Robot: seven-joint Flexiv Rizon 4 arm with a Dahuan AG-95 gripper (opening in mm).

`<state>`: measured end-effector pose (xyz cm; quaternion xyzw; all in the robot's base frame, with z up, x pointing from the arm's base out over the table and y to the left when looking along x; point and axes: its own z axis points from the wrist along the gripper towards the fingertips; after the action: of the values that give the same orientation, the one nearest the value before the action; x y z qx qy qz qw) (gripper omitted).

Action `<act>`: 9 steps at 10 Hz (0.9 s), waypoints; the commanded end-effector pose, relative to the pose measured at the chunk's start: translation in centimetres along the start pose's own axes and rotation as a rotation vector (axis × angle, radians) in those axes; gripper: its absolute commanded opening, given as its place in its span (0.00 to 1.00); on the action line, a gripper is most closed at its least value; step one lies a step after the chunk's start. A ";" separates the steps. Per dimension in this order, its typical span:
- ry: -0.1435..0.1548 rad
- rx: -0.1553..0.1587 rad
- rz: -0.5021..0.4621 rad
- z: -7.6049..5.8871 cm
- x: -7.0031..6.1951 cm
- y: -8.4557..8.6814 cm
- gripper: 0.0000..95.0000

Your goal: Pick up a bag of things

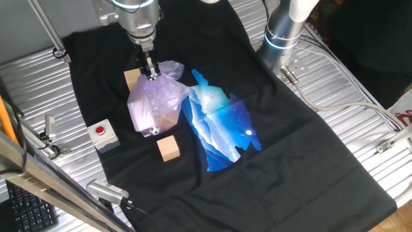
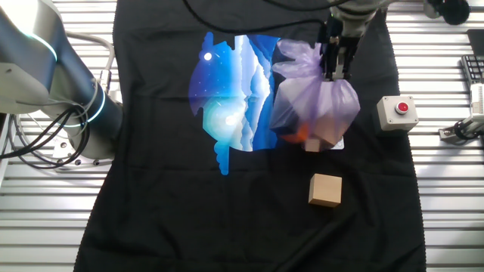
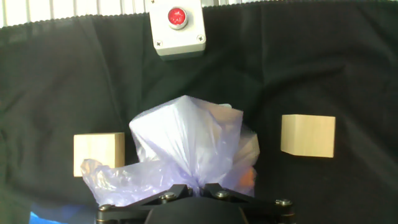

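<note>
Bag of things hanging above the black cloth between two wooden cubes, button box nearby at the cloth's edge.

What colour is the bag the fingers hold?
Translucent pale purple bag, clearest in the hand view.

Hand fingertips buried in bag; bag contents indistinct.

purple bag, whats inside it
Through the bag of things, pinched at its top by the gripper, a tan block, something orange and a white piece show. Wrinkled plastic hides the rest.
</note>
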<state>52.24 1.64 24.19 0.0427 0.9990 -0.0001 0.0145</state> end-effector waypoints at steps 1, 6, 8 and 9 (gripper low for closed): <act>0.000 0.000 0.002 -0.5 0.0 0.1 0.00; 0.010 -0.002 0.008 -3.1 -0.3 0.0 0.00; 0.006 0.006 0.004 -4.1 -0.3 -0.1 0.00; -0.002 0.008 0.006 -4.6 -0.4 -0.3 0.00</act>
<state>52.44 1.33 28.91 0.0454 0.9988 -0.0047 0.0160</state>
